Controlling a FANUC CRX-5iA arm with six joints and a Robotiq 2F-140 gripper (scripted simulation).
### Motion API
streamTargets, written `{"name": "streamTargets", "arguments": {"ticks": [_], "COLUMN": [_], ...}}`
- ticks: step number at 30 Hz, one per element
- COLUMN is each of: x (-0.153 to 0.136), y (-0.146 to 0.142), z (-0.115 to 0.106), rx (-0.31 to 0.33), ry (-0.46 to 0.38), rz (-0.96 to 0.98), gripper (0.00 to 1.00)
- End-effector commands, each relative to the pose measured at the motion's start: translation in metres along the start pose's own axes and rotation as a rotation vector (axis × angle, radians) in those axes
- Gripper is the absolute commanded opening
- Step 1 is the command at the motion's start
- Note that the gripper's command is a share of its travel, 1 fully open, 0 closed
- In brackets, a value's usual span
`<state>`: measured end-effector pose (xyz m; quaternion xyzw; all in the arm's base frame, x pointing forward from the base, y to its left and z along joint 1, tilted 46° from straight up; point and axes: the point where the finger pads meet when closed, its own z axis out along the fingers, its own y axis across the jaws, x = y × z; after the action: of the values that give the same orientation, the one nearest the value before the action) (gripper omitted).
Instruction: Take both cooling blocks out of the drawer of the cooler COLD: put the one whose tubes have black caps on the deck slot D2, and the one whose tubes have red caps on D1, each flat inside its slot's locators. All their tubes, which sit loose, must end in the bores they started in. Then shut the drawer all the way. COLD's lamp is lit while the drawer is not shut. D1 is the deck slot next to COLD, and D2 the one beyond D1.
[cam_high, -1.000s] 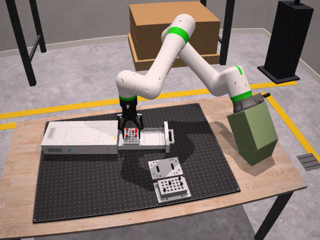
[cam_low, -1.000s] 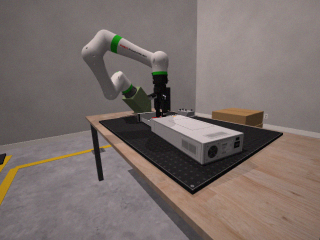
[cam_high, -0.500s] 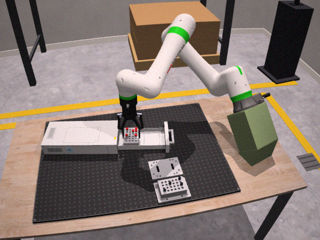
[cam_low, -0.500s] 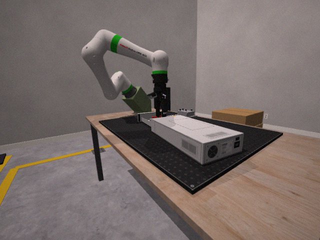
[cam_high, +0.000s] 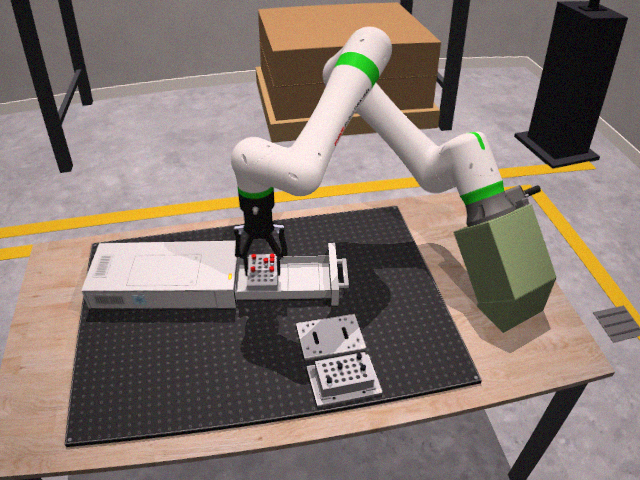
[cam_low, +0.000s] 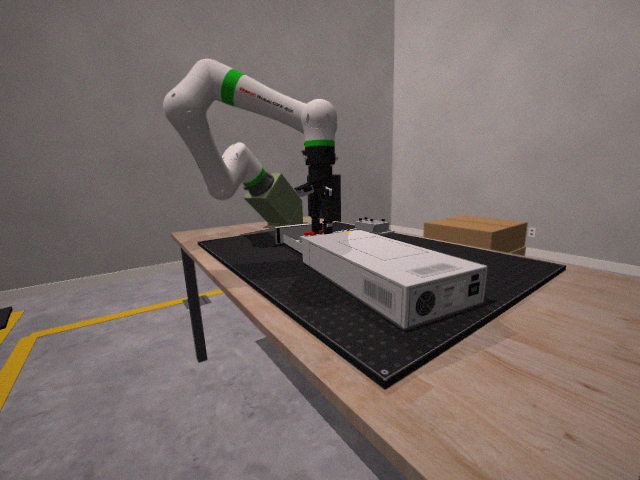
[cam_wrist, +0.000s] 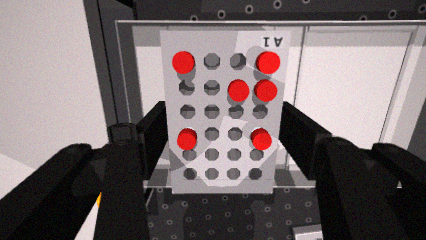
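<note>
Hand (cam_high: 262, 269) (cam_low: 321, 229) (cam_wrist: 222, 117) pinches the red-capped block (cam_high: 262, 281) (cam_wrist: 224, 117) by its two sides, within the outline of the drawer (cam_high: 310, 295) (cam_wrist: 270, 22); whether its underside touches the drawer floor I cannot tell. At the bottom of the top view, right of centre, the black-capped block (cam_high: 345, 376) (cam_low: 371, 225) sits on the D2 plate (cam_high: 316, 391), with the D1 plate (cam_high: 330, 336) just beyond. Past them, at left, stands the cooler (cam_high: 160, 273) (cam_low: 392, 258) (cam_wrist: 50, 75), its lamp (cam_high: 230, 276) lit amber, the drawer standing out. Drawer walls flank the pinched block, and the drawer front (cam_high: 333, 273) rises to its right. A green pedestal (cam_high: 511, 258) (cam_low: 279, 201) is at right, brown cartons (cam_high: 351, 28) at the top. Only the wrist view shows the "A1" mark; only the exterior shows the cooler's fan (cam_low: 425, 303). Counted: two blocks, two plates, six red caps, four black caps, twenty-four bores in the pinched block.

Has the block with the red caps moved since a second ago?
Yes, up: in the exterior view, the red-capped block shows higher against the cooler's top edge.
</note>
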<state>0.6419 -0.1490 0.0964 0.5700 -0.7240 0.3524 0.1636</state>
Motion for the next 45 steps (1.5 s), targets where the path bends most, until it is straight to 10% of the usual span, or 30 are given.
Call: {"name": "streamTargets", "arguments": {"ticks": [1,45], "x": [0.000,0.000], "y": [-0.001,-0.001], "z": [-0.001,-0.053], "rx": [0.002,0.002], "ry": [-0.001,-0.001], "rz": [0.000,0.000], "gripper": [0.10,0.10]}}
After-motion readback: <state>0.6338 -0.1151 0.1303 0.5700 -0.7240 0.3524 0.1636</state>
